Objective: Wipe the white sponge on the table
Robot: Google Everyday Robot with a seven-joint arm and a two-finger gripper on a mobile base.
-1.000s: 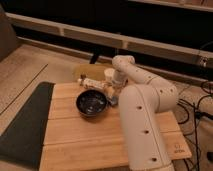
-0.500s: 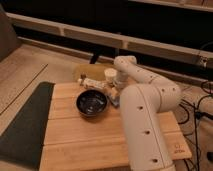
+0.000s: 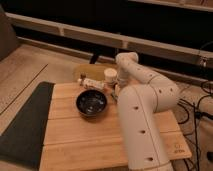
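The white sponge [image 3: 110, 75] is a small pale cylinder standing at the far edge of the wooden table [image 3: 75, 145], just left of my arm's wrist. My white arm rises from the lower right, bends over at the top and points down behind the black bowl [image 3: 91, 103]. The gripper [image 3: 116, 93] sits low at the table surface, right of the bowl and just below the sponge, mostly hidden by the arm. It is shut. Whether it holds anything is hidden.
A small bottle-like object [image 3: 93, 83] lies on its side between the bowl and the sponge. A dark mat [image 3: 25, 125] lies on the floor along the table's left side. Cables run over the floor at the right [image 3: 200, 107].
The arm's upper bend has shifted slightly to the right. The sponge, bowl and bottle stay where they were.
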